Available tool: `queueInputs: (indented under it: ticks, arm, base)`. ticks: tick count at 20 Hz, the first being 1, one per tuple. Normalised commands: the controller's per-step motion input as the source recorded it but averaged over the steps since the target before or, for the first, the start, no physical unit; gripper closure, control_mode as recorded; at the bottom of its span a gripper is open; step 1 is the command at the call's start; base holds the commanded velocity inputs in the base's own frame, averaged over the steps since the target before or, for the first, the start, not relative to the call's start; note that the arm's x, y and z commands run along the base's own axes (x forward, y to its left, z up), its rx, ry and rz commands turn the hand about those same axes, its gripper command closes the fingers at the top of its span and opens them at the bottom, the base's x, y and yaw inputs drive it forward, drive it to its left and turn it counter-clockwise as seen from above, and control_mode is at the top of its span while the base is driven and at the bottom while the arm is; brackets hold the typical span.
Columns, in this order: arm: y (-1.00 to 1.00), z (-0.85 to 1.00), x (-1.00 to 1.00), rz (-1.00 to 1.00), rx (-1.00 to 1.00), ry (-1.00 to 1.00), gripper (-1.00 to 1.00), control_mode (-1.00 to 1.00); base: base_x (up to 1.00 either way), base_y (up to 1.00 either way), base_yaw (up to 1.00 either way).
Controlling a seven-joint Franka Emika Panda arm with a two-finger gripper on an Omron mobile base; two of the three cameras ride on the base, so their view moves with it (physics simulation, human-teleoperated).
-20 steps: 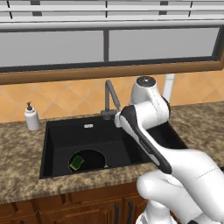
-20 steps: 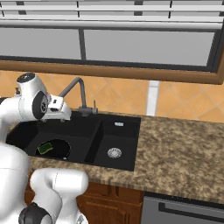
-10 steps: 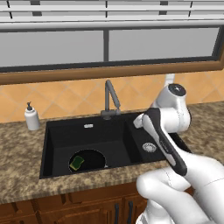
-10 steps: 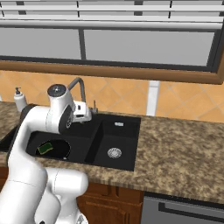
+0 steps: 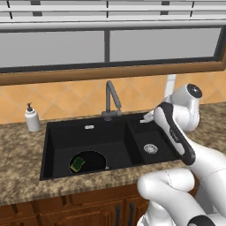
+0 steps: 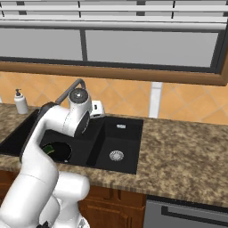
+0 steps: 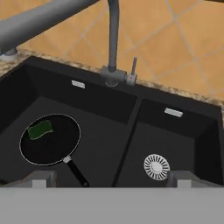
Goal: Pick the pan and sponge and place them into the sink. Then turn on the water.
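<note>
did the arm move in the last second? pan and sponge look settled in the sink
Yes. In the left base view the arm swung rightward, from in front of the tap to over the sink's smaller basin. The pan and sponge stayed put.

A white soap bottle (image 5: 32, 119) stands on the granite counter (image 6: 187, 147), at nine o'clock, below the window (image 5: 106, 44).

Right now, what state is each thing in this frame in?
pan: lying flat in the wider basin
sponge: resting inside the pan
sink: smaller basin bare, drain showing
tap: no water running
gripper: open, holding nothing
soap bottle: upright on the counter
</note>
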Motion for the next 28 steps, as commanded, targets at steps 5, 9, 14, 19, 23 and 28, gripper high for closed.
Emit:
queueInputs:
  ticks: [5,9,14,19,23,28]
  arm:
    - [0.0,0.0,0.48,0.0,0.0,-0.1,-1.0,-1.0]
    - [0.0,-0.05,0.6,0.0,0.0,-0.05,-1.0,-1.0]
    - [0.0,-0.01,0.38,0.0,0.0,-0.1,-1.0,-1.0]
    - [0.0,0.0,0.08,0.0,0.02,-0.18,-1.0,-1.0]
    - [0.05,-0.08,0.03,0.0,0.03,-0.23,-1.0,-1.0]
    - [0.0,-0.01,0.0,0.0,0.13,-0.29,-1.0,-1.0]
  base:
    - [0.0,0.0,0.0]
    - [0.0,0.0,0.0]
    - [0.0,0.0,0.0]
    - [0.0,0.0,0.0]
    - [0.0,0.0,0.0]
    - [0.0,0.0,0.0]
